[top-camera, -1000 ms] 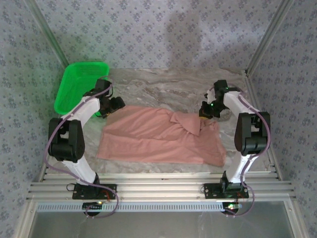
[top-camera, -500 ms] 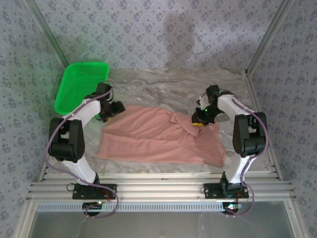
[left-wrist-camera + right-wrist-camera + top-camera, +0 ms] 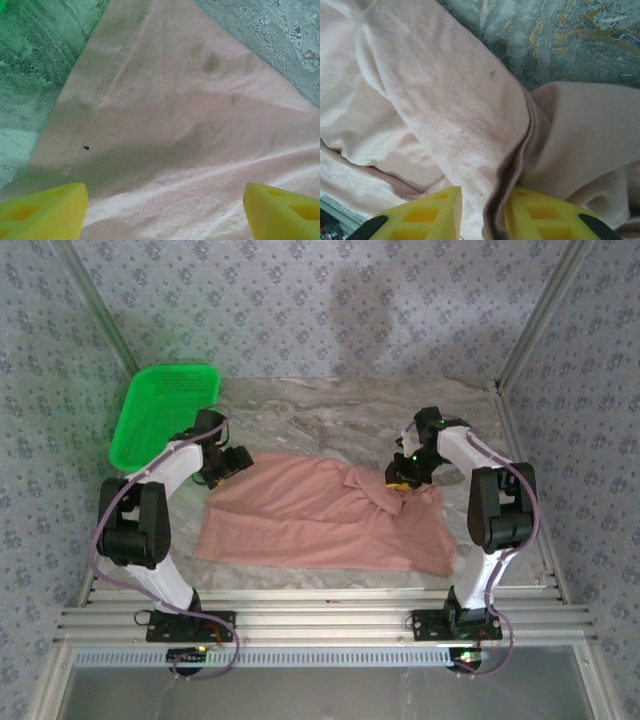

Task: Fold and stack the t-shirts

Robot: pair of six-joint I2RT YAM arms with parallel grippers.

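Here, the t-shirt [image 3: 310,515] lies long axis left-right on the worktop [image 3: 330,410]; left tool [image 3: 162,212] spread, right tool [image 3: 482,205] straddling a fold, grip unclear.

Your top camera looks down over the whole surface [image 3: 330,415]; both wrist cameras sit close above the same t-shirt [image 3: 300,515].

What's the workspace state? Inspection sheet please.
Surface: marbled grey table.
Job's things: one pink t-shirt spread flat, right side bunched.
Clutter: green basket at the far left corner.
Grippers: left gripper open above the shirt's far left corner; right gripper straddling a shirt fold, grip unclear.
Cables: purple cables looped along both arms.
Surroundings: patterned walls, metal rails at the near edge.
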